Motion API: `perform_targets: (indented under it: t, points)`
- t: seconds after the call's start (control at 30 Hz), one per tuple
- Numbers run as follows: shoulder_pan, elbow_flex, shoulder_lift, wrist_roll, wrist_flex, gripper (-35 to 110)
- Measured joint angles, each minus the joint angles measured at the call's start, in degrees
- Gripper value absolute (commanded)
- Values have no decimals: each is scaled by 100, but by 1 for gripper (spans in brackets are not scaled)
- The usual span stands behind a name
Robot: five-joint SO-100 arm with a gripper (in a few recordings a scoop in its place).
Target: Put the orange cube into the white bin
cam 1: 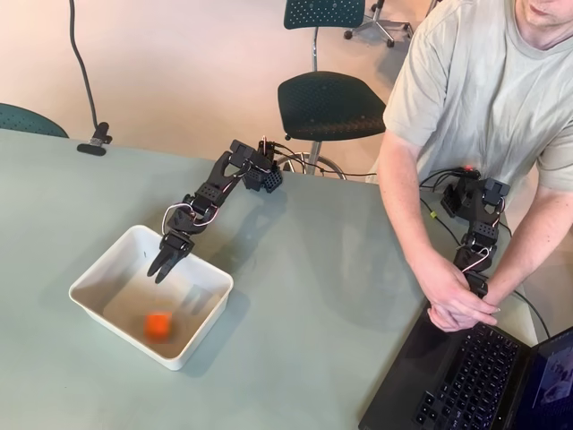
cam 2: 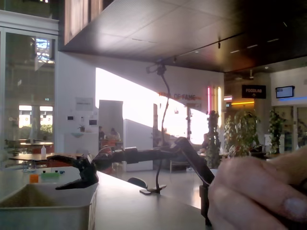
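Toward the left edge of the tabletop (cam 1: 313, 296) in the overhead view sits the white bin (cam 1: 98, 271), and the orange cube (cam 1: 158, 326) lies inside it, blurred, near the wall facing the tabletop's near edge. Just above the bin's far side hangs the black arm's tool (cam 1: 162, 266), pointing nearly level out over the bin with its fingers wide apart and nothing between them, well clear of the cube; in the fixed view the tool (cam 2: 64, 186) shows dark over the bin's rim (cam 2: 45, 205). At the right edge a person's hands (cam 1: 458, 300) rest beside a laptop (cam 1: 474, 376).
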Motion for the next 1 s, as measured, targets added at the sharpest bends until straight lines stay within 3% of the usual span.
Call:
perform_targets:
  t: [0.47,1.0]
  points:
    - [-132,70,554,35,404,59]
    - [-422,211,3718,35,6249,59]
